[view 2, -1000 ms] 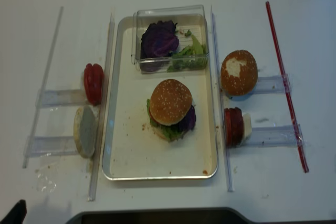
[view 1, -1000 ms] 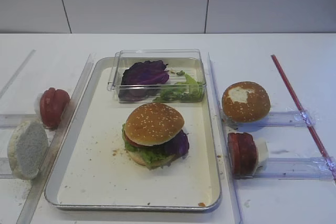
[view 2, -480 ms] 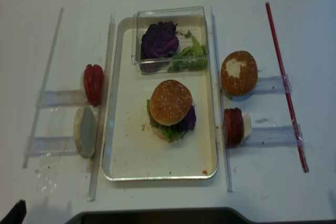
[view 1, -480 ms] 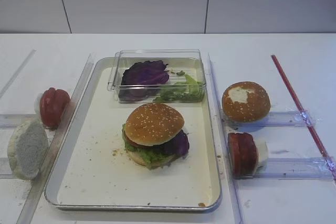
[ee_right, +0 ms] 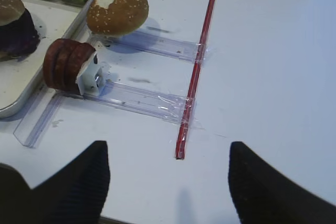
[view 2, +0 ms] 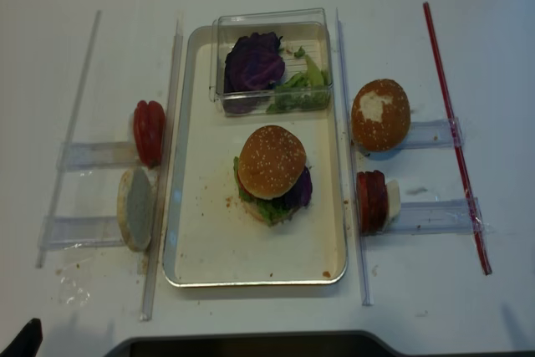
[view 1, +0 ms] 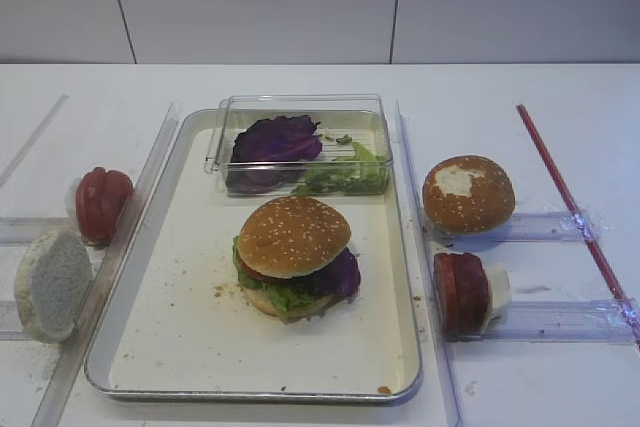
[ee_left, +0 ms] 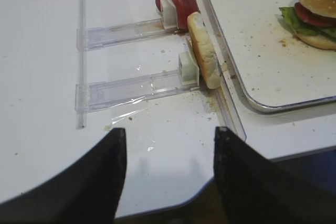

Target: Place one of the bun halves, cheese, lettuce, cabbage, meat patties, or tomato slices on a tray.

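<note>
Metal, the large rectangular shiny tray (view 1: 402, 277) looks the same as a second ago; you see nothing moved on it. At its centre the domed sesame bun top (view 1: 293, 235) already sits on a red tomato slice, so I judge the stack finished. Your right gripper (ee_right: 168, 182) and left gripper (ee_left: 167, 174) hang part open, empty, at six o'clock.

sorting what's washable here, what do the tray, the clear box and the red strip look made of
Tray: looks like metal, shiny silvery rim with reflections; its floor is matte cream, maybe a liner or coating.
Box: likely clear plastic, see-through walls showing the purple cabbage and lettuce inside.
Red strip: thin, straight and glossy, probably plastic, though that is uncertain.
</note>
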`<act>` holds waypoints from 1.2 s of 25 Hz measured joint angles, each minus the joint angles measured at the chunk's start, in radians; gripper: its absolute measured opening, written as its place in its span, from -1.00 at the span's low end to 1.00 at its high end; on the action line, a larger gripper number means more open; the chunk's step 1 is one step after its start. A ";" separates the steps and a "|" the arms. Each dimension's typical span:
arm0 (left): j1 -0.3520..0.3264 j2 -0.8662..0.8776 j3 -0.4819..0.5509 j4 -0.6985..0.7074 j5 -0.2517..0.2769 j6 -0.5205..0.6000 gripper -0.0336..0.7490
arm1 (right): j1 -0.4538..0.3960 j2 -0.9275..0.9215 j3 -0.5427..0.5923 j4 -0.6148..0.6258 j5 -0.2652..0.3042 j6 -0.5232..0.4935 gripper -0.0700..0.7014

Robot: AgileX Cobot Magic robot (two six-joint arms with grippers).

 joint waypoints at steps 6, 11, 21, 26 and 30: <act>0.000 0.000 0.000 0.000 0.000 0.000 0.00 | 0.000 0.000 -0.001 -0.017 0.000 0.022 0.50; 0.000 0.000 0.000 0.000 0.000 0.000 0.00 | 0.000 0.000 -0.001 -0.021 0.000 0.024 0.50; 0.000 0.000 0.000 0.000 0.000 0.000 0.00 | 0.000 0.000 -0.001 -0.023 0.000 0.024 0.50; 0.000 0.000 0.000 0.000 0.000 0.000 0.00 | 0.000 0.000 -0.001 -0.023 0.000 0.024 0.50; 0.000 0.000 0.000 0.000 0.000 0.000 0.00 | 0.000 0.000 -0.001 -0.023 0.000 0.024 0.50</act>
